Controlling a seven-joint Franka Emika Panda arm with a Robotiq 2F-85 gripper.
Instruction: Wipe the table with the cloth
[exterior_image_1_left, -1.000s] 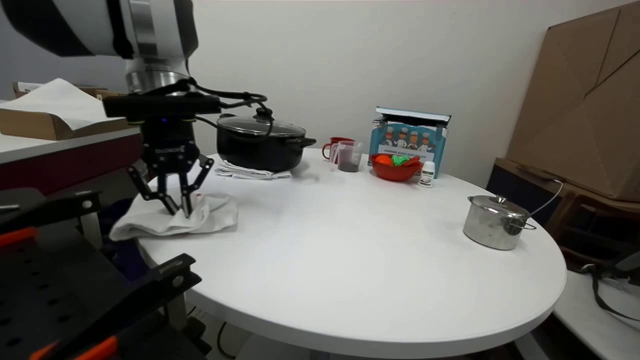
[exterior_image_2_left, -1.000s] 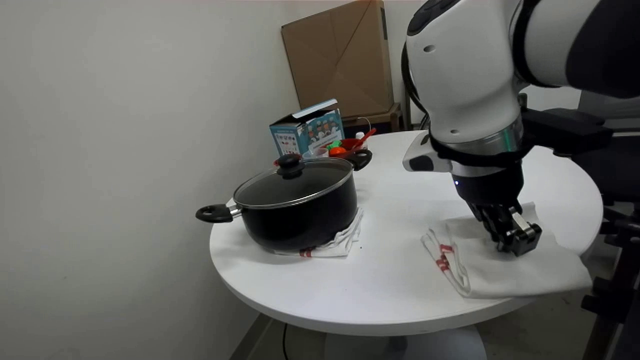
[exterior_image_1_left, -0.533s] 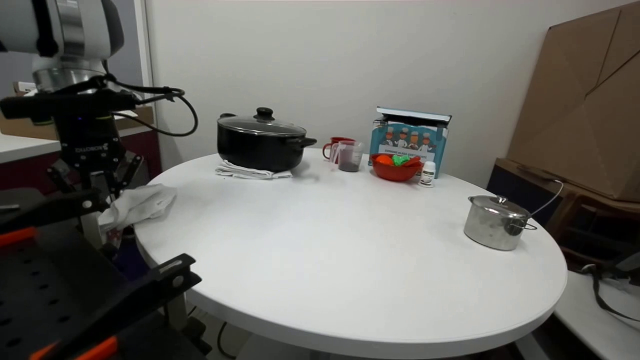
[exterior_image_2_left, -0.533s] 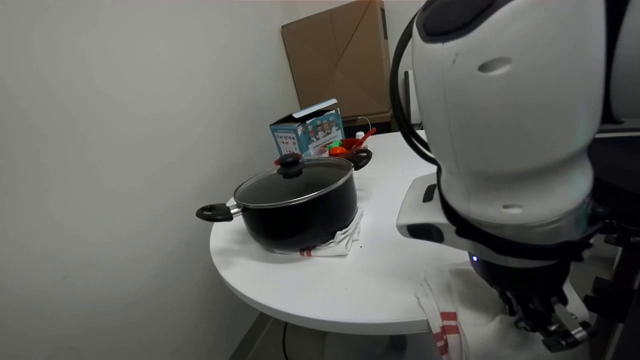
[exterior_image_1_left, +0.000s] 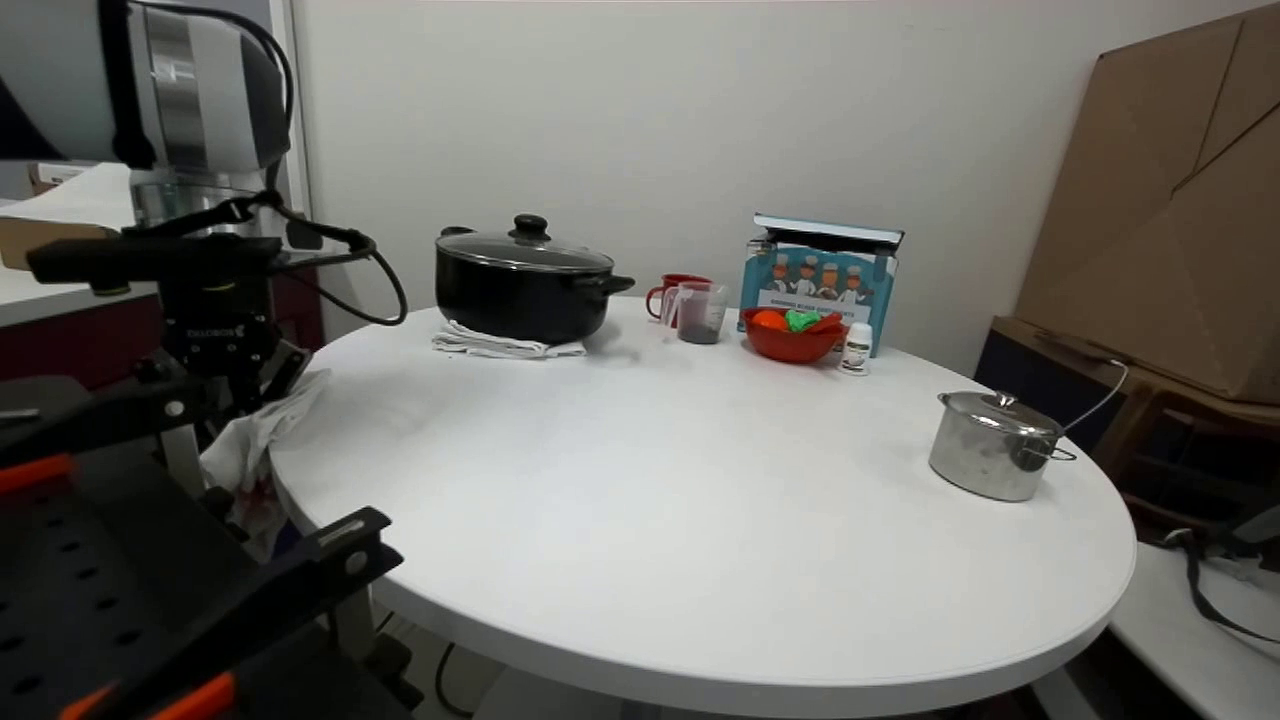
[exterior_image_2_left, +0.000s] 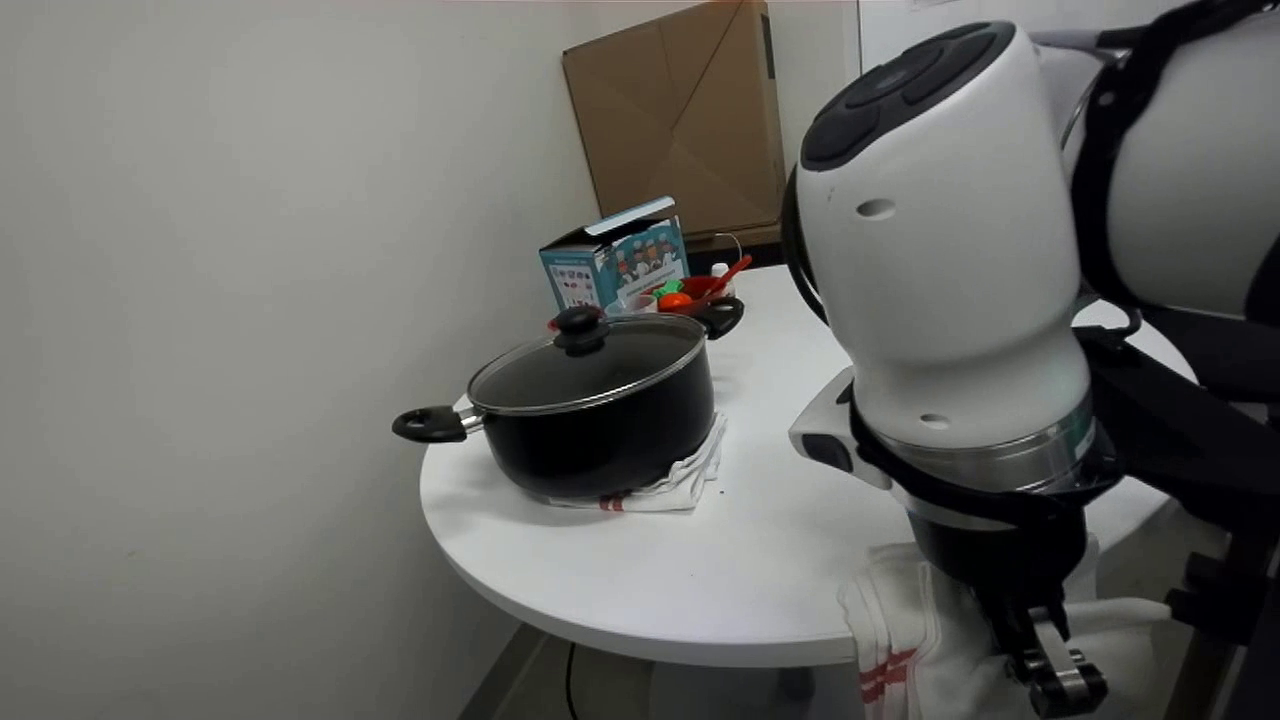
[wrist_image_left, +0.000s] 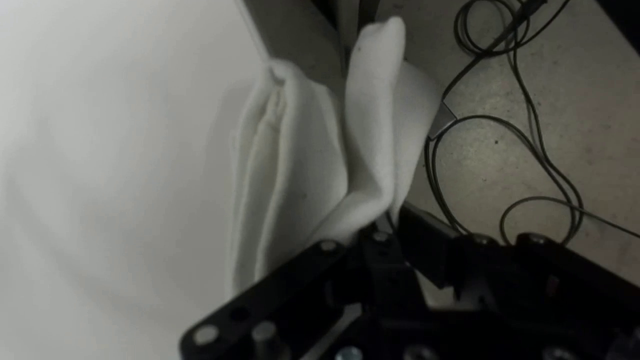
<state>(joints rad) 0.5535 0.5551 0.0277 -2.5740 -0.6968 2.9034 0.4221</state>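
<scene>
Arm (exterior_image_2_left: 950, 270) now lower; cloth (wrist_image_left: 307, 180) in downward-pointing gripper (wrist_image_left: 394, 223)

Looks a lab or workroom with kitchen things in it; cannot tell which. Robot arm (exterior_image_2_left: 950, 250) at the edge of a round white table (exterior_image_1_left: 650, 520). Lower than the gripper (exterior_image_2_left: 1065, 682), black cables (wrist_image_left: 545, 159) loop on hard-looking floor (wrist_image_left: 600, 110). Well apart from gripper, on the table: black pot (exterior_image_1_left: 520, 295), steel pot (exterior_image_1_left: 988, 455), blue box (exterior_image_1_left: 825, 255) printed with cartoon chefs (exterior_image_1_left: 806, 280), red bowl (exterior_image_1_left: 788, 347) of plastic-looking food (exterior_image_1_left: 801, 320). Beyond these, big cardboard box (exterior_image_1_left: 1160, 220).
</scene>
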